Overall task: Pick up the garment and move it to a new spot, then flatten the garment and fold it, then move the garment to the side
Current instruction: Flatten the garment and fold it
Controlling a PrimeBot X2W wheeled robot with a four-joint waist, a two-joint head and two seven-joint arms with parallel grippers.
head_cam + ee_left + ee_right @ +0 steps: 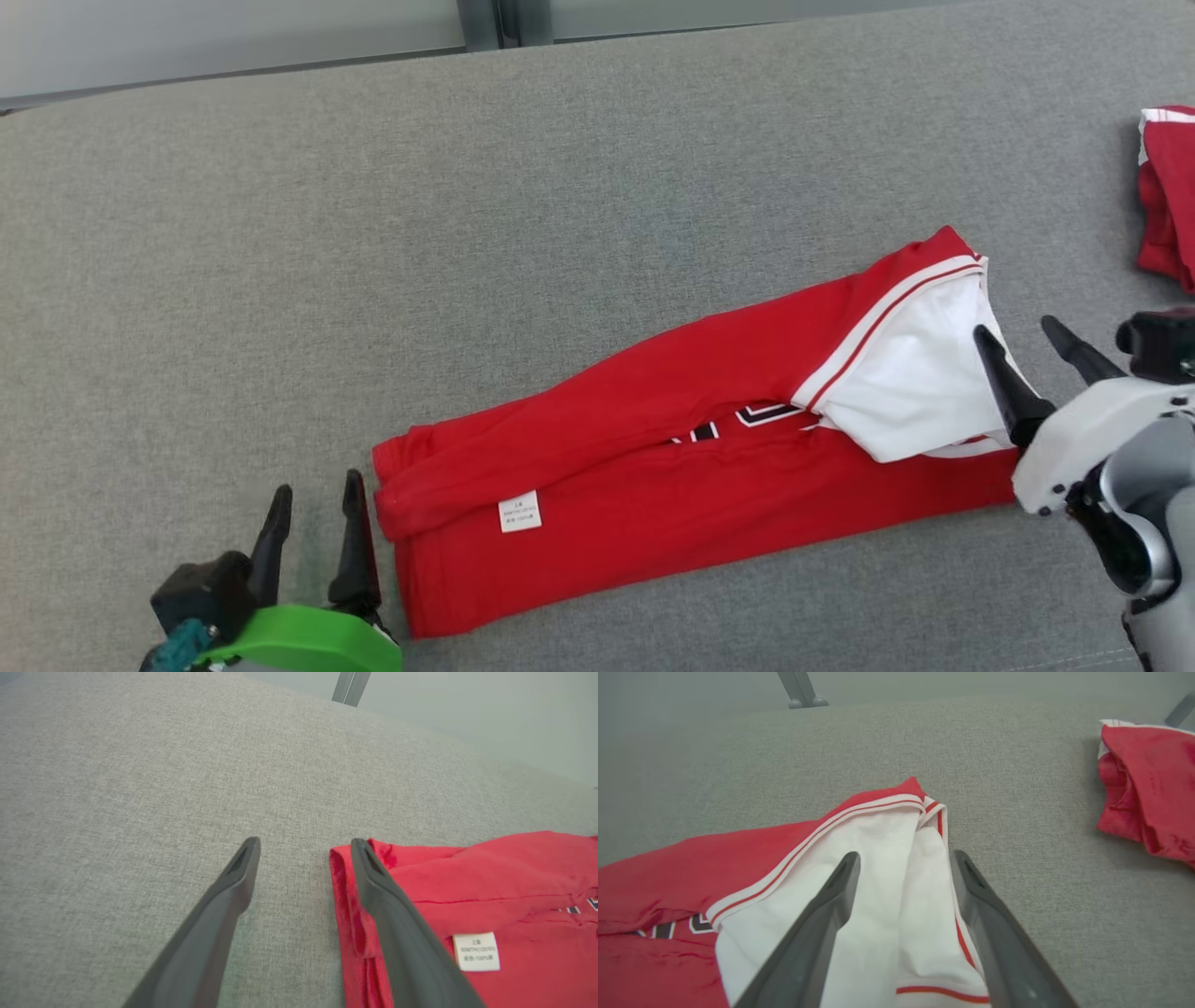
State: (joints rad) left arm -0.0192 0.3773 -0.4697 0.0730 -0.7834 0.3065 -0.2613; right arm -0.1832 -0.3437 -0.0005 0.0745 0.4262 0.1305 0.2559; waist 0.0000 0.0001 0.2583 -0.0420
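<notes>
Left hand (pixel 317 483) low at near-left corner of the table (pixel 280 233), fingers spread wide, nothing held, bare grey cloth cover showing in the gap. Its inner finger (pixel 397 919) sits right at the garment's left end, over the folded hem; can't tell if it touches. Left of that hand and behind it: wide open grey table, free room out to the far edge.

Garment (pixel 653 467) is red, folded into a long band, lying flat mid-table on a slant, low end near-left, high end far-right. Small white label (pixel 520 511) near the left end, dark lettering partly peeking from the fold at centre. White sleeve (pixel 915 383) with red-and-white trim lies turned over the right end.

Right hand (pixel 1014 327) at the right end, fingers also wide apart, gripping nothing. One finger (pixel 817 924) over the white sleeve, the other over the sleeve's edge and bare table beside it; sleeve cloth lies under the gap, not pinched.

Further right, well apart from the garment: a second red piece (pixel 1169 196) with white trim, bunched at the right edge, cut off by the frame. Clear strip of table between the two. Far edge of table runs along the top, grey post (pixel 499 21) behind it
</notes>
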